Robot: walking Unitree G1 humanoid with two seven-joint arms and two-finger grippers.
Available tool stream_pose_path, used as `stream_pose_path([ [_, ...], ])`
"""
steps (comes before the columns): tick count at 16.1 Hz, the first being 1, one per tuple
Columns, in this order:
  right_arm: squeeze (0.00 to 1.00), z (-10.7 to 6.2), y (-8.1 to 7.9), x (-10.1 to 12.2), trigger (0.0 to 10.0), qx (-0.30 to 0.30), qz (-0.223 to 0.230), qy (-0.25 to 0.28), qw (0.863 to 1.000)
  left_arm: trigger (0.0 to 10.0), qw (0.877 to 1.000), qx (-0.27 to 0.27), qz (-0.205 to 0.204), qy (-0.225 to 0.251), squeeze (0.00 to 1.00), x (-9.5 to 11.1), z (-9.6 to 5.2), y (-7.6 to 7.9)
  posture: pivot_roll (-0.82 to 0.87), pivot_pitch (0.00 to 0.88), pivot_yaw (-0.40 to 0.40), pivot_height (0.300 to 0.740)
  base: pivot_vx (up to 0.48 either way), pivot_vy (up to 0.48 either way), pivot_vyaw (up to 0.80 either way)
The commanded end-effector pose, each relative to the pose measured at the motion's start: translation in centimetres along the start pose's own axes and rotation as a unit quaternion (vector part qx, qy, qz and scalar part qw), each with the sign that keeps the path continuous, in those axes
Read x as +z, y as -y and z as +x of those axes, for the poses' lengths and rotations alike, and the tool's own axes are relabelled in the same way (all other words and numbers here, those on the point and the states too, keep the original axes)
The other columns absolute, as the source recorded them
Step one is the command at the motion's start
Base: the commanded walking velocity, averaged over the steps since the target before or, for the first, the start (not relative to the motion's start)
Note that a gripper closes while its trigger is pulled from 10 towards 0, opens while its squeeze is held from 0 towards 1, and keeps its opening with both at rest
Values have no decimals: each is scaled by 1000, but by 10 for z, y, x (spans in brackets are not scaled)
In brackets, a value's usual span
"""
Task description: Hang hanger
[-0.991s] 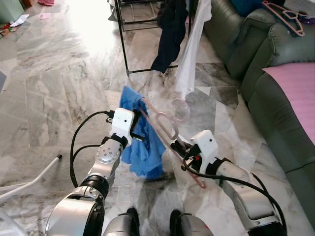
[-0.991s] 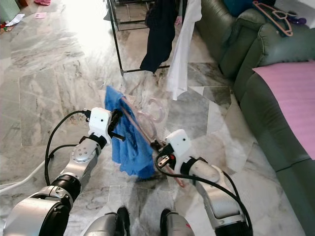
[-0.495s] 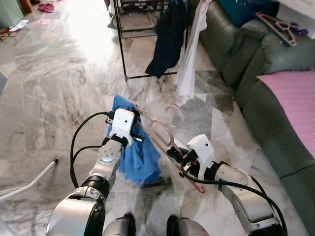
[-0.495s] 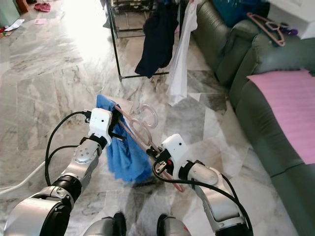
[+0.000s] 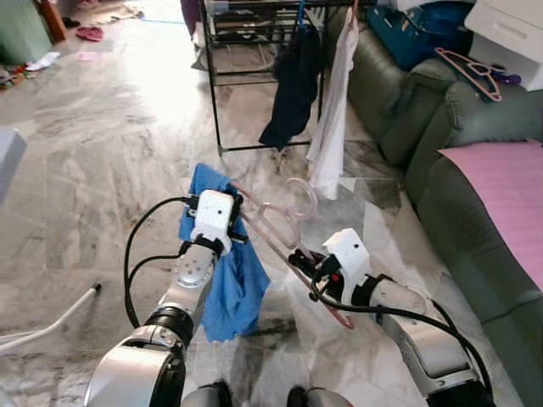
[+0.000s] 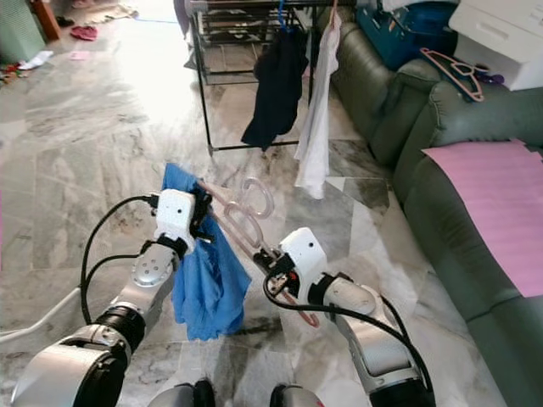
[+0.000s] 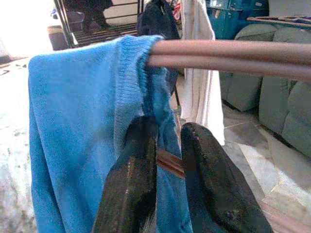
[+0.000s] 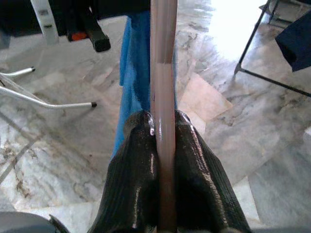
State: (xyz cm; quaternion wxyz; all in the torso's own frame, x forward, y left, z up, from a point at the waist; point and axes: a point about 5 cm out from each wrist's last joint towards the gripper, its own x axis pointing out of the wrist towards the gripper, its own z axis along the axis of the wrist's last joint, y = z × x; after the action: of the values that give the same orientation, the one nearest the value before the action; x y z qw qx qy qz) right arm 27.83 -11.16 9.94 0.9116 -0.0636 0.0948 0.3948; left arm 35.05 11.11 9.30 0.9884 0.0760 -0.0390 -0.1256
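We are carrying one pink hanger with one blue garment draped over it, held out over the marble floor in front of the clothes rack and well short of it. Our left end effector is slightly open in front of the hanger's lower bar right where the blue cloth hangs over the shoulder, and our right end effector is clamped on the hanger's other arm, its fingers pressed to either side of the thin rod. We judge the hanger to be light and fairly stiff, but its smooth rods look slippery between the pads, so it may twist if we loosen our hold; a hold on the two arms should keep it level while leaving the hook free for the rail. The garment is soft and limp, hanging mostly toward the left arm's side, so it could slide off if the hanger tips that way. On the rack we count two garments already hanging, one dark and one white, side by side. Beyond the rack to its right stands a green sofa, with one more pink hanger resting on its arm.
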Motion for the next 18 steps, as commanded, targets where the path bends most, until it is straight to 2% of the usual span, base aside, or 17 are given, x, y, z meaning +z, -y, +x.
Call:
stream_pose_path([
  [1,0,-4,3,7,10000,-13,-6,23,1000,10000,1000,2,3,-10,1000,-4,-2,0,-267,81,5,740,0,0,0],
  [4,0,-7,3,7,10000,-36,-5,25,999,10000,1000,-18,8,-6,1000,-1,0,0,-297,110,39,740,0,0,0],
  [6,0,-4,-1,8,10000,-42,-1,31,999,10000,1000,-24,13,5,1000,1,-1,-6,-288,103,40,740,0,0,0],
  [10,0,-2,-1,5,10000,-33,0,25,999,10000,1000,22,8,14,1000,0,-6,-22,-262,99,9,740,0,0,0],
  [12,0,-4,7,6,10000,-36,-3,20,999,10000,1000,19,0,6,1000,-6,-10,-19,-238,104,-17,740,0,0,0],
  [18,0,1,7,14,10000,-2,-18,23,1000,10000,1000,0,-23,8,1000,-4,-7,-5,-234,78,-54,740,0,0,0],
])
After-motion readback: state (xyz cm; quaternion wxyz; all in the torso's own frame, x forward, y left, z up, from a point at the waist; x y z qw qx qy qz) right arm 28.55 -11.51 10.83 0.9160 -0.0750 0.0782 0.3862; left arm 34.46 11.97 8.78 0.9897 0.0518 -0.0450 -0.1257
